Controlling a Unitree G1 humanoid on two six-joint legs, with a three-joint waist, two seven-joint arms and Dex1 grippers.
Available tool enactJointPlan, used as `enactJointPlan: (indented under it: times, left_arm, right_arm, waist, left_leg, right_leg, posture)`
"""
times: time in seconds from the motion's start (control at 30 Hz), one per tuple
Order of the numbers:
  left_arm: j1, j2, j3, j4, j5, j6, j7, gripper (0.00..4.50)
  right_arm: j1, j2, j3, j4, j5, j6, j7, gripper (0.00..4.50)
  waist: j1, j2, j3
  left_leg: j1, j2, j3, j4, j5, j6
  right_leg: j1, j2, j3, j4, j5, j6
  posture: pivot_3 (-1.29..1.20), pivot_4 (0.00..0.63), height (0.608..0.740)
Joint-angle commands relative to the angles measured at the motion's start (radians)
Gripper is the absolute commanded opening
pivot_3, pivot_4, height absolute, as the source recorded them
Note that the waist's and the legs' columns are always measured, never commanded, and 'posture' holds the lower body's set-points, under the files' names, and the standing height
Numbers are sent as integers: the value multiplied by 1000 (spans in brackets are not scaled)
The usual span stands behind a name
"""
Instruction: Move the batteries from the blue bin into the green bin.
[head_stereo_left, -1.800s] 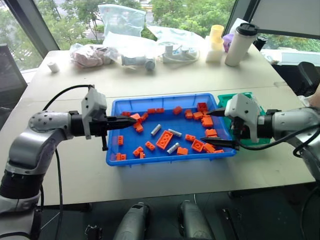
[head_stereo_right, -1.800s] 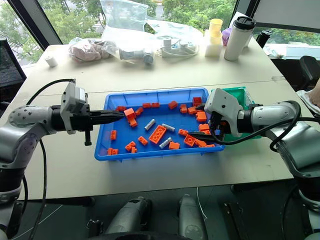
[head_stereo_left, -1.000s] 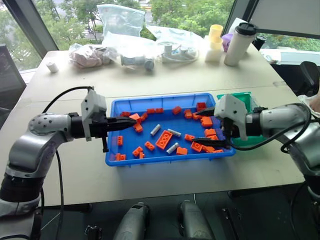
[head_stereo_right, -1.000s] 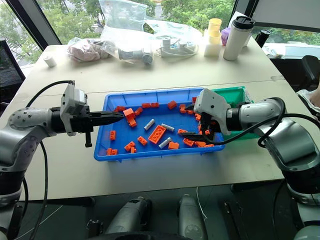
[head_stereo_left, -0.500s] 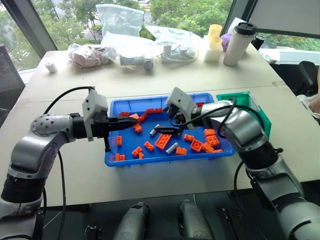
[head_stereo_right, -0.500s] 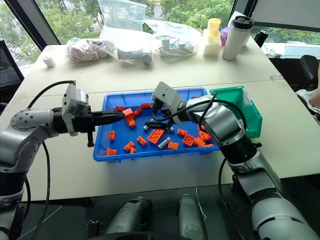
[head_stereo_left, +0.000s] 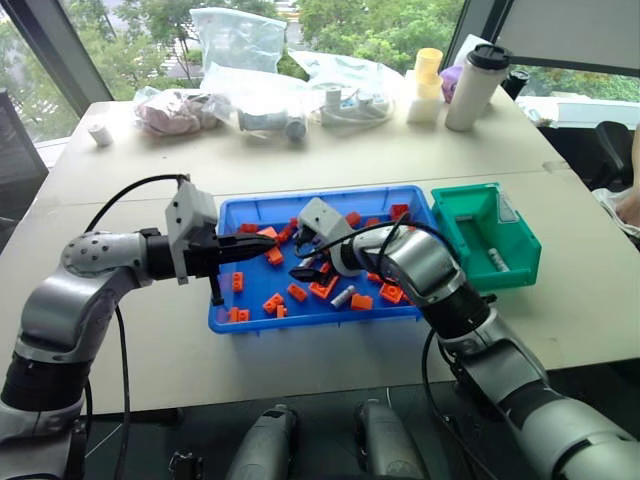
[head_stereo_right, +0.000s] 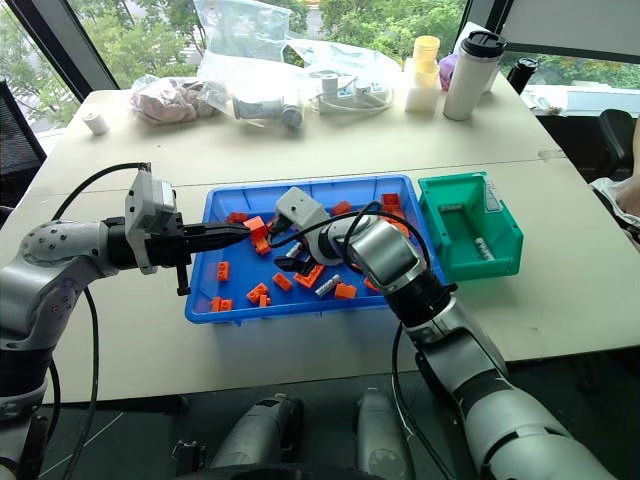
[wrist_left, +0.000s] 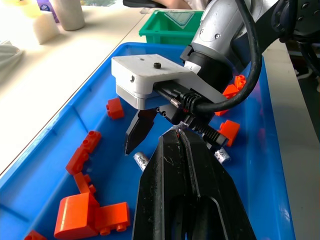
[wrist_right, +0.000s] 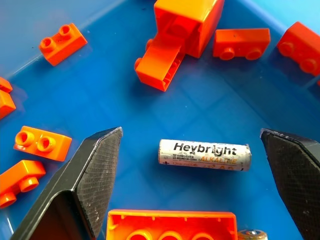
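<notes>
- Right tool: fingers spread wide, nothing held. It points down into the blue bin, and a battery printed "Heybright" lies flat on the bin floor between the two fingertips, touching neither.
- In the left eye view this right tool sits over the middle-left of the blue bin, among the bricks.
- Close around that battery: a long orange brick just beside it on the near side, with the end of a second battery next to the brick, and a large orange block a little further off.
- Left tool: its black fingers are pressed together with nothing between them. It reaches in level over the bin's left wall, and its tip is close to the right tool's white housing.
- In the left eye view the left tool lies just left of the right tool, near a stacked orange brick.
- Another battery lies right of the right tool in the blue bin, among scattered orange bricks.
- Green bin: on the table just right of the blue bin, with two batteries already lying inside it.
- Far side of the table: plastic bags, a cup and a tumbler.
</notes>
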Motion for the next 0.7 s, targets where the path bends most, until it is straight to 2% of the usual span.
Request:
enactJointPlan:
  times: [0.03, 0.17, 0.27, 0.3, 0.33, 0.37, 0.53, 0.6, 0.7]
  left_arm:
    - [-11, 0, 26, -27, -14, -8, 5, 0]
    - [-14, -2, 23, -26, -13, -10, 5, 0]
    - [-16, -2, 21, -21, -8, -15, 1, 0]
    - [-17, -2, 20, -20, -8, -16, 1, 0]
    - [-17, -2, 20, -21, -7, -17, 1, 0]
    - [-17, -3, 19, -20, -7, -18, 1, 0]
    - [-20, -8, 13, -19, -4, -22, 1, 0]
    - [-21, -11, 11, -21, -6, -21, 0, 0]
    - [-28, -23, -3, -16, -6, -24, -5, 0]
  right_arm:
    - [-6, 14, 16, 7, -24, 11, -22, 4474]
    - [-1, 18, 21, 27, -42, 14, -34, 4474]
    - [5, 15, 25, 20, -48, 5, -31, 3661]
    - [6, 14, 25, 18, -49, 5, -31, 3199]
    - [7, 15, 23, 15, -50, 5, -31, 2506]
    - [6, 16, 20, 13, -52, 2, -33, 2232]
    - [-12, -21, -10, -30, -60, -9, -29, 2195]
    - [-29, -66, -79, -95, -48, 8, -28, 2195]
    - [-57, -208, -282, -223, -9, 104, -15, 2195]
  waist:
    - [0, 0, 0]
    - [0, 0, 0]
    - [0, 0, 0]
    - [0, 0, 0]
    - [0, 0, 0]
    - [0, 0, 0]
    - [1, 0, 0]
    - [3, 0, 0]
    - [12, 1, 0]
  left_leg:
    - [0, 0, 0, 0, 0, 0]
    - [0, 0, 0, 0, 0, 0]
    - [0, 0, 0, 0, 0, 0]
    - [0, 0, 0, 0, 0, 0]
    - [0, 0, 0, 0, 0, 0]
    - [0, 0, 0, 0, 0, 0]
    - [0, 0, 0, 0, 0, 0]
    - [0, 0, 0, 0, 0, 0]
    - [-1, -1, -1, 1, 0, 0]
  right_leg:
    - [0, 0, 0, 0, 0, 0]
    - [0, 0, 0, 0, 0, 0]
    - [0, 0, 0, 0, 0, 0]
    - [0, 0, 0, 0, 0, 0]
    - [0, 0, 0, 0, 0, 0]
    - [0, 0, 0, 0, 0, 0]
    - [0, 0, 0, 0, 0, 0]
    - [0, 0, 0, 0, 0, 0]
    - [0, 0, -1, 0, 0, 0]
  posture:
    - [0, 150, 740]
    - [0, 150, 740]
    - [0, 150, 740]
    - [0, 150, 740]
    - [0, 150, 740]
    - [0, 150, 740]
    - [0, 150, 740]
    - [0, 150, 740]
    - [0, 150, 740]
